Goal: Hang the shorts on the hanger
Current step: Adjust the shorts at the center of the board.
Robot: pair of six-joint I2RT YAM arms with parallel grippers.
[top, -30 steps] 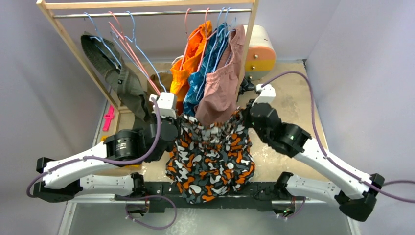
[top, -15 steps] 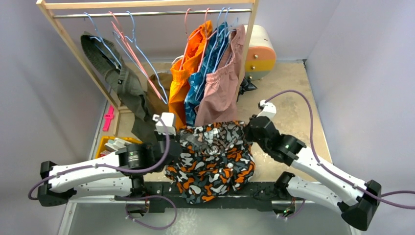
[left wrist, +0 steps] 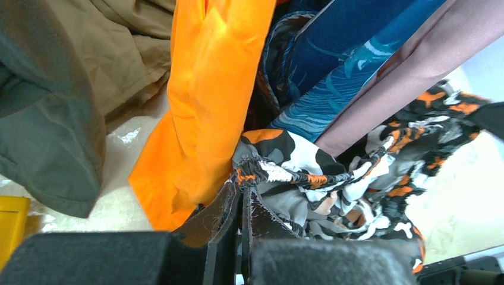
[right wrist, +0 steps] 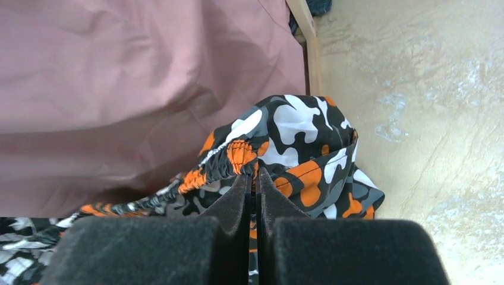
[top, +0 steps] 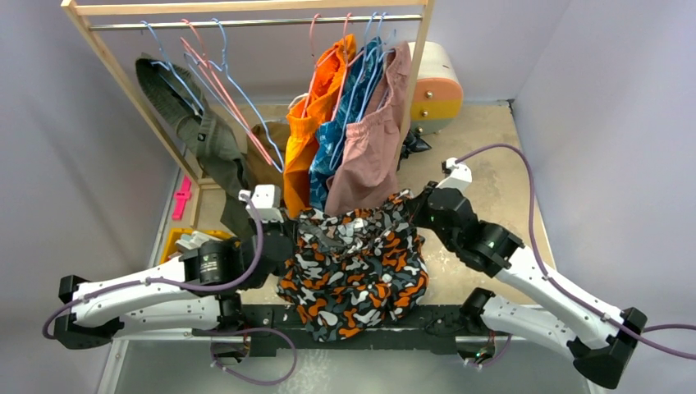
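Landmark: a wooden clothes rack (top: 246, 6) stands at the back of the table (top: 492, 172).
Shorts: the camouflage shorts (top: 353, 263) hang in front of the rack, under the hems of the clothes on its rail. They are stretched between both grippers. Their legs drape down toward the arm bases.
Left gripper: the left gripper (left wrist: 242, 193) has its fingers pressed together on the gathered waistband at the shorts' left corner. It sits in front of the rack's middle, just beside the hem of the orange shorts (left wrist: 202, 89).
Right gripper: the right gripper (right wrist: 252, 178) is pinched tight on the waistband's right corner. It is near the foot of the rack's right post, just beside the pink shorts (right wrist: 136, 83).
Hanger: the light-blue hanger (top: 246, 107) is empty. It hooks on the rack's rail toward the left end and slants down to the right among pink-red hangers (top: 215, 78). It is well apart from the camouflage shorts and neither gripper touches it.
Other clothes: a blue patterned garment (top: 341, 123) hangs on the rail between the orange and pink shorts. An olive garment (top: 189, 115) hangs at the rack's left side.
Beside the rack: a white and orange drawer box (top: 435, 82) stands just right of the right post.
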